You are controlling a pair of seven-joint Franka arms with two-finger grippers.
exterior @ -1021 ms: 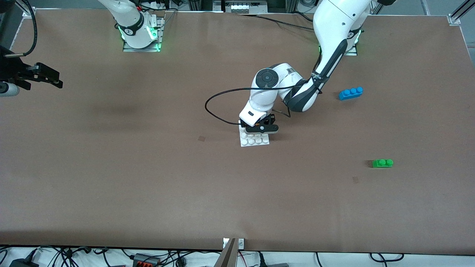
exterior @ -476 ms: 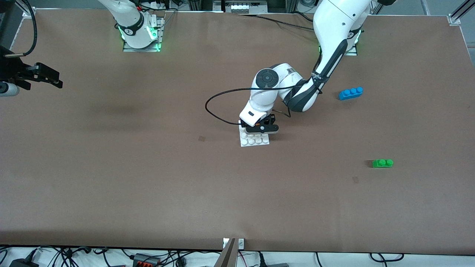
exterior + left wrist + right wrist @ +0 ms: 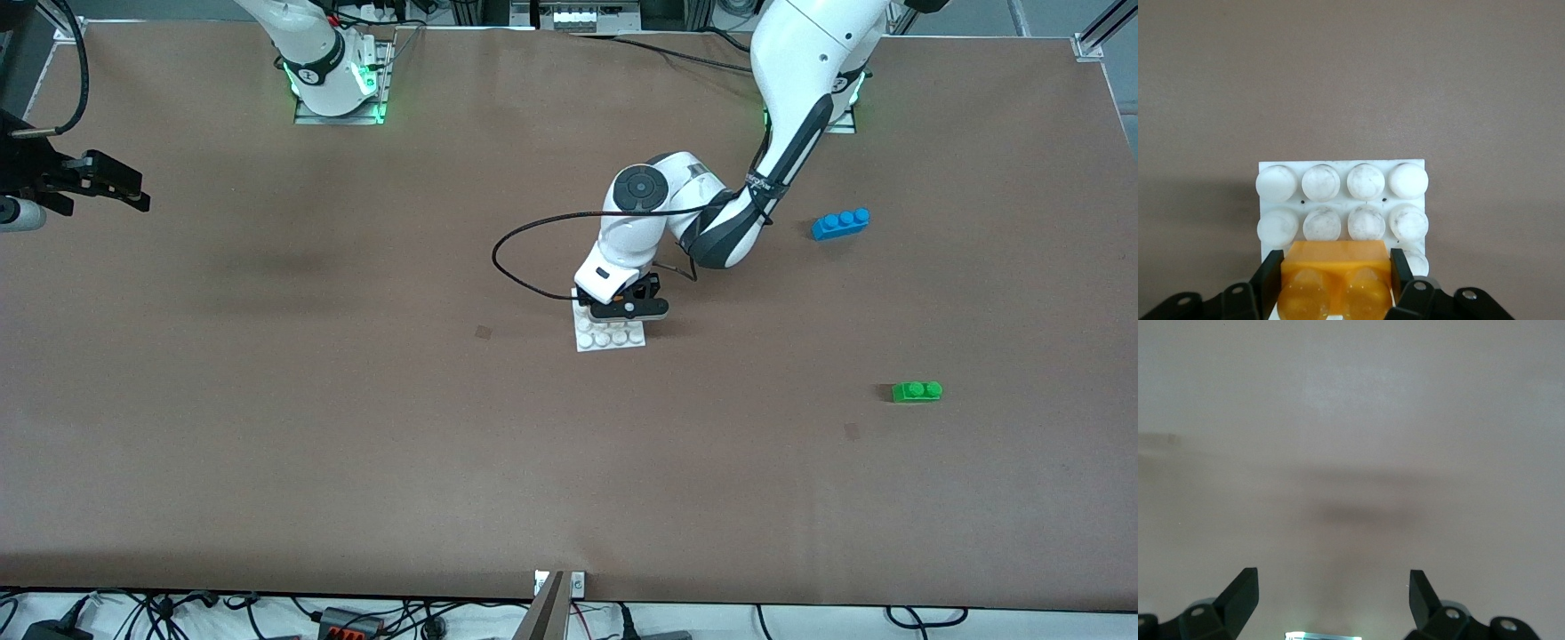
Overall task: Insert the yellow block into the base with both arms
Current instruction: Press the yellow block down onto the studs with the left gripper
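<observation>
L end effector (image 3: 626, 308) clamps yellow block (image 3: 1333, 280) on white base (image 3: 1342, 183), 12 o'clock rows; pressing next. R end effector (image 3: 1333, 590) wide, waiting.

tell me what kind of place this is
Most likely a robotics lab bench. Two white jointed robot arms are bolted along one edge of a brown paper-covered table, toy bricks lie scattered on it, such as the blue three-stud plastic brick, and loose cables and power strips run along the table's edge.
</observation>
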